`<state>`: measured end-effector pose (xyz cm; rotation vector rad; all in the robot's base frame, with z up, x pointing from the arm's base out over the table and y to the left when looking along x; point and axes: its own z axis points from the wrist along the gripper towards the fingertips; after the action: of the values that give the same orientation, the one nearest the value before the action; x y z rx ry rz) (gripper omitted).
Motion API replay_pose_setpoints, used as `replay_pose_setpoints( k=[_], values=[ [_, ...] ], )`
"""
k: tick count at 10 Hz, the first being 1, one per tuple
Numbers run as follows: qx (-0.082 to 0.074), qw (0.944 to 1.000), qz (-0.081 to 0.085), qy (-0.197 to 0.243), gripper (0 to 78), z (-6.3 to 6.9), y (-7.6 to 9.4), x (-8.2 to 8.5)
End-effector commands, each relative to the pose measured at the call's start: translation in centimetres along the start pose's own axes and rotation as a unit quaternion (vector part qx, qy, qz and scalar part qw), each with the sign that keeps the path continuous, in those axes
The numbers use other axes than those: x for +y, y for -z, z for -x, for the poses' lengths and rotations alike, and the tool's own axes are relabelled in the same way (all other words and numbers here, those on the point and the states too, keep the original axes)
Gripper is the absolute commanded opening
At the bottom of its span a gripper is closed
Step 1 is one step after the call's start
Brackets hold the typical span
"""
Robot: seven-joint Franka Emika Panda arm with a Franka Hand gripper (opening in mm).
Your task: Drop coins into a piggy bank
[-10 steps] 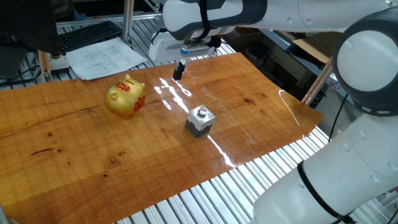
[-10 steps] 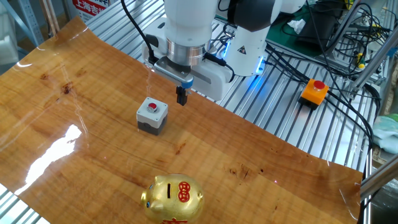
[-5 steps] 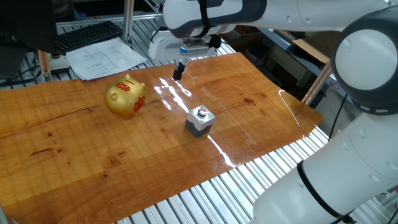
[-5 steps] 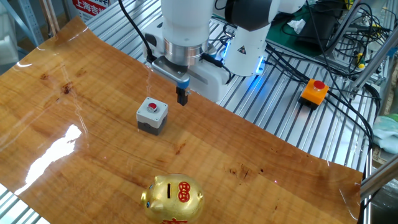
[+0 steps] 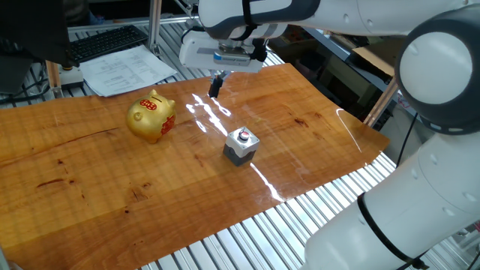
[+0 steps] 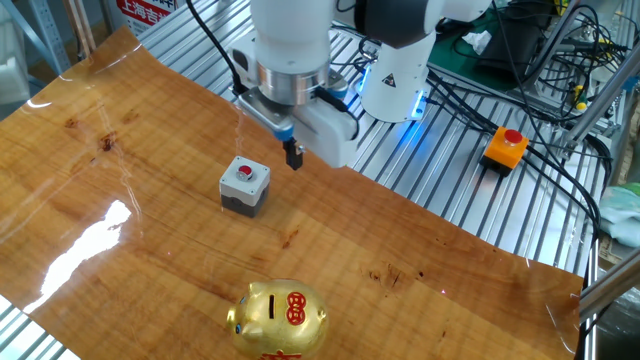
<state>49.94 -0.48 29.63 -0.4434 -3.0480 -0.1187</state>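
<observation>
While you look over the desk (image 5: 90,172), count two things standing on its wood: one piggy bank (image 5: 151,116) and one small grey block (image 5: 241,145) with a red button on top. You will find the piggy bank, shiny gold with red marks, near one long edge of the desk, well apart from the block, which sits nearer the middle. From the other fixed view you can see the single coin slot on the pig's back beside a red mark. Your one claw (image 5: 215,84) hangs above the desk, apart from both things; in the other fixed view it hovers just beside the block. Its fingers sit tight together, and whether a coin is pinched between them you cannot tell.
</observation>
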Motion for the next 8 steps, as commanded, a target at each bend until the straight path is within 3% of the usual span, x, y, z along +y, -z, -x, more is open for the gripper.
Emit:
replay_pose_setpoints(
  k=[1,4,8],
  values=[
    [0.001,0.9999,0.006,-0.010,0.0,0.3,-0.3,-0.4],
    [-0.005,0.9999,0.006,-0.009,0.0,0.6,-1.7,-0.9],
    [-0.010,0.9998,0.009,-0.015,0.0,0.7,-2.0,-1.1]
  ],
)
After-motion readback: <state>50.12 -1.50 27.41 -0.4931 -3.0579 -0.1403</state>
